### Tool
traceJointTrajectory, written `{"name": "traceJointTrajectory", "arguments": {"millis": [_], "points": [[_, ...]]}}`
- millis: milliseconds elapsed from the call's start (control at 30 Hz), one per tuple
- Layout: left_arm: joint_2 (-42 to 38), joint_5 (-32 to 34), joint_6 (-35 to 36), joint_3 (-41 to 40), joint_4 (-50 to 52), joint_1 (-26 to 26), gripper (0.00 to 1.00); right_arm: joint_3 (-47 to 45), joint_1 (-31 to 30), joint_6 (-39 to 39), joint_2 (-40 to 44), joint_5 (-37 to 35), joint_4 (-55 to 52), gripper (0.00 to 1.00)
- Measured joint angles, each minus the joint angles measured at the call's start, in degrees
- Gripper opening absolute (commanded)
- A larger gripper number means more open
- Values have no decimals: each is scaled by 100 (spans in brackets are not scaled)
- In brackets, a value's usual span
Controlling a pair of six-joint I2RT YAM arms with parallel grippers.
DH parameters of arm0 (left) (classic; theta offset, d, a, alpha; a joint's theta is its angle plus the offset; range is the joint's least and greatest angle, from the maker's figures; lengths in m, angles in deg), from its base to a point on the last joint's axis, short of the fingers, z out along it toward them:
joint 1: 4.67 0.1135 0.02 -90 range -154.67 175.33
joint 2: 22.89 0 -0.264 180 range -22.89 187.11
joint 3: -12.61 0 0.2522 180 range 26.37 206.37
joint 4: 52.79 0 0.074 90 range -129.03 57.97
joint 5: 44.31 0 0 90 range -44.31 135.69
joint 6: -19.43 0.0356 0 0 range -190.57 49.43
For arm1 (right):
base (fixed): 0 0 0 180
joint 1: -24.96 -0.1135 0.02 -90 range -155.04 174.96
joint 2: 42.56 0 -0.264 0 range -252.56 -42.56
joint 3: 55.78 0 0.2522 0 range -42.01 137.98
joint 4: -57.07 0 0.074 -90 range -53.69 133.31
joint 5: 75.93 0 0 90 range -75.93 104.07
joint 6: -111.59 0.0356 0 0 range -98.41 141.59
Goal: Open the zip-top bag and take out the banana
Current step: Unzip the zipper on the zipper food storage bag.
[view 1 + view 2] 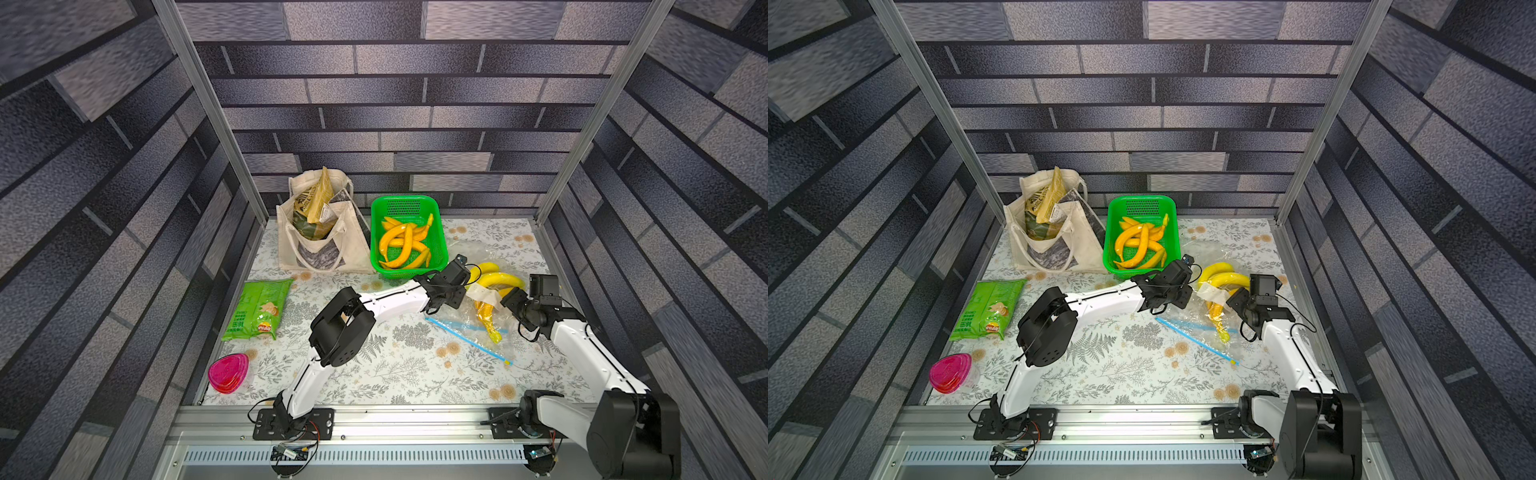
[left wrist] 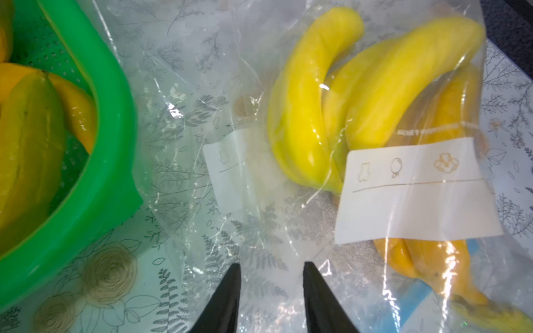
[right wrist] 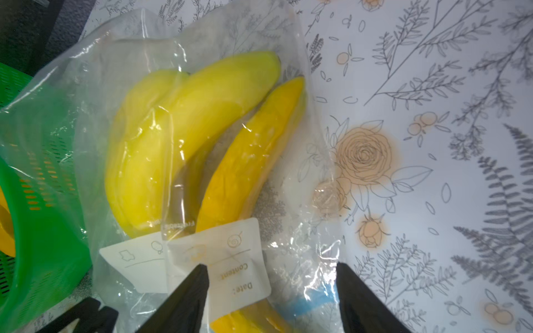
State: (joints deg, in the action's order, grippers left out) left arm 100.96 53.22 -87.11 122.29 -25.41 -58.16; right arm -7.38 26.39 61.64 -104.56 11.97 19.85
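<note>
Over at the far right of the counter [image 3: 432,129] lies the zip-top bag [image 2: 187,86], right beside the green basket [image 2: 115,138], with the bananas [image 2: 305,101] inside it. Plenty I can't make out: both top views hide my fingertips behind the wrists, the white label [image 2: 415,196] covers the middle of the bunch, the orange banana [image 3: 248,161] runs off the edge of the right wrist view, and the small print on the film is just blur. The bag is thin, clear, crinkly plastic with a blue zip strip [image 1: 465,338]. The bananas are smooth and curved, some pale yellow, some deeper orange, and the basket is perforated plastic. My left tool [image 2: 271,263] has its tips parted by a narrowish gap over bare film, can't tell if it touches. My right tool [image 3: 271,266] is spread wide, straddling the label and the orange stem end. My left arm [image 1: 390,301] stretches sideways across the counter, elbow bent up, and my right arm [image 1: 577,340] reaches forward.
</note>
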Motion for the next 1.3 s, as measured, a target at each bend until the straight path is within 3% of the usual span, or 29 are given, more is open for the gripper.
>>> {"name": "traceJointTrajectory", "arguments": {"millis": [267, 400, 700, 800, 1067, 1300], "points": [[0, 24, -39, -17, -33, 94, 55, -911, -37, 238, 1185, 334, -988, 70], [-26, 26, -44, -190, -120, -35, 59, -1019, -306, 424, 1467, 374, -1276, 69], [-538, 26, -44, -1095, -319, -315, 62, -1292, -1388, 1128, 1069, 369, -874, 51], [-745, 28, -44, -1414, -431, -411, 62, -1292, -1397, 1191, 1130, 304, -822, 51], [-1303, 44, -44, -2500, -951, -660, 76, -1169, -1397, 1010, 802, 225, -656, 52], [-1215, -146, -42, -2411, -1226, -868, 76, -931, -1397, 817, 726, 393, -341, 55]]}}
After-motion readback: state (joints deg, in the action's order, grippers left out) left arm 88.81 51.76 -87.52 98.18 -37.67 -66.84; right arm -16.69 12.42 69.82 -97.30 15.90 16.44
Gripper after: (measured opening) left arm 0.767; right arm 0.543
